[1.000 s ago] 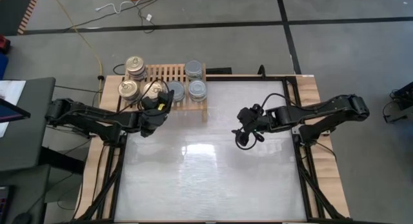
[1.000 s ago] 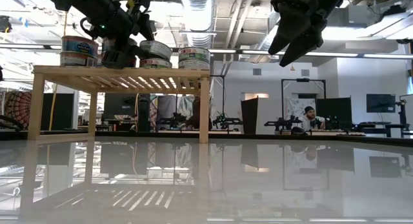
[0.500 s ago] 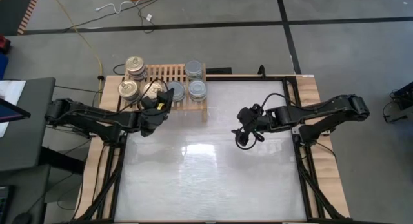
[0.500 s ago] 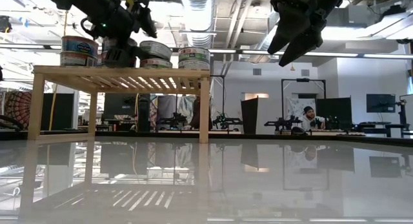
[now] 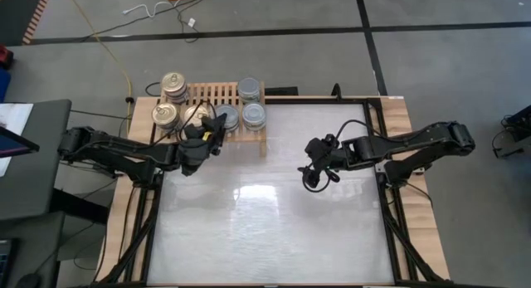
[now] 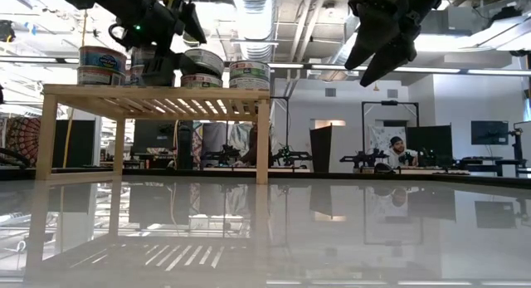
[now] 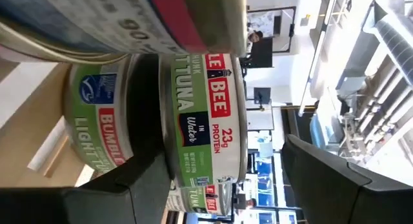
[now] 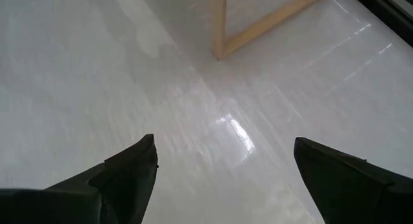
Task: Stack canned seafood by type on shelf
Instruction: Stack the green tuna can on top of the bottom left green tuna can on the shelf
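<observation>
the white table (image 5: 265, 213) carries the low wooden shelf (image 5: 249, 137) at its far left corner, with bare table in front of it. every tin in view sits on the shelf: gold-topped tins (image 5: 173, 83) in stacks at the left end, grey-topped tins (image 5: 250, 90) in stacks at the right end.

the left end effector (image 5: 209, 132) is at the shelf's front edge, right at the middle stack. in the left wrist view its fingers (image 7: 139, 185) are spread to either side of a green-labelled tuna tin (image 7: 205, 121) that rests on another tin, with a clear gap on one side, so it looks released rather than gripping. the right end effector (image 5: 313, 170) hangs over bare table well right of the shelf, fingers (image 8: 129, 169) wide apart and holding nothing.

the risk, as i judge it, is in pulling the left arm away. a finger sits close to the top tin, and a sideways drag or a lift that catches its rim could push it off centre or topple it onto the neighbouring stack. the stacks stand near each other, so one nudge could disturb several tins.
</observation>
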`<state>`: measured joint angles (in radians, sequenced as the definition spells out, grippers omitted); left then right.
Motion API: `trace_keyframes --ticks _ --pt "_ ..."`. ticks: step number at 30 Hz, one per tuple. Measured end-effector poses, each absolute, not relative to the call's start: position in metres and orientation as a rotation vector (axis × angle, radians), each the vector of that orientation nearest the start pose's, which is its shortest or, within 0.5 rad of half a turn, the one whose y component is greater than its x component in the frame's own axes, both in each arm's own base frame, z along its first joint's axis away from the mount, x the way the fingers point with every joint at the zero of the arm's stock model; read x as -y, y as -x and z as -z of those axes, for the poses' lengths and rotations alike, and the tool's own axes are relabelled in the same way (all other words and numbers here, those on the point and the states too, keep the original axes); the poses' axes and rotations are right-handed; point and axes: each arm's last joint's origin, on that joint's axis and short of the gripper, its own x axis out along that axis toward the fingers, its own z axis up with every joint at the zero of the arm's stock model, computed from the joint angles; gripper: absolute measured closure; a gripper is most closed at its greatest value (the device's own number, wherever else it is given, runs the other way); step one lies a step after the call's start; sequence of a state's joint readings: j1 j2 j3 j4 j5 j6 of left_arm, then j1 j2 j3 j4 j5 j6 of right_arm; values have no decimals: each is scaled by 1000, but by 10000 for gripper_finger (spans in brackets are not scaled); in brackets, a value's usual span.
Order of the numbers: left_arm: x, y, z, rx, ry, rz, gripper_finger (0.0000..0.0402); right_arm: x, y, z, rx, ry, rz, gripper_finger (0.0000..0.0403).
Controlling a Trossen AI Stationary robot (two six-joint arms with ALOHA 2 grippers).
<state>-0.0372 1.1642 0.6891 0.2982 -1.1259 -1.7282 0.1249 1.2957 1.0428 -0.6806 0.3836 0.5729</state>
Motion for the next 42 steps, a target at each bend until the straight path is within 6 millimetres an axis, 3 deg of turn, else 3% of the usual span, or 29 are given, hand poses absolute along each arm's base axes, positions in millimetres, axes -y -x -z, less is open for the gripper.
trace_keyframes --ticks 11,24,42 --pt "-15 -244 -285 776 1470 -848 127 -23 -256 -278 -803 -297 480 19" --pt "-4 -242 -278 741 1485 -870 127 -28 -256 -278 -802 -309 470 19" --pt "-10 -238 -279 767 1462 -915 127 -36 -256 -279 -788 -340 445 19"
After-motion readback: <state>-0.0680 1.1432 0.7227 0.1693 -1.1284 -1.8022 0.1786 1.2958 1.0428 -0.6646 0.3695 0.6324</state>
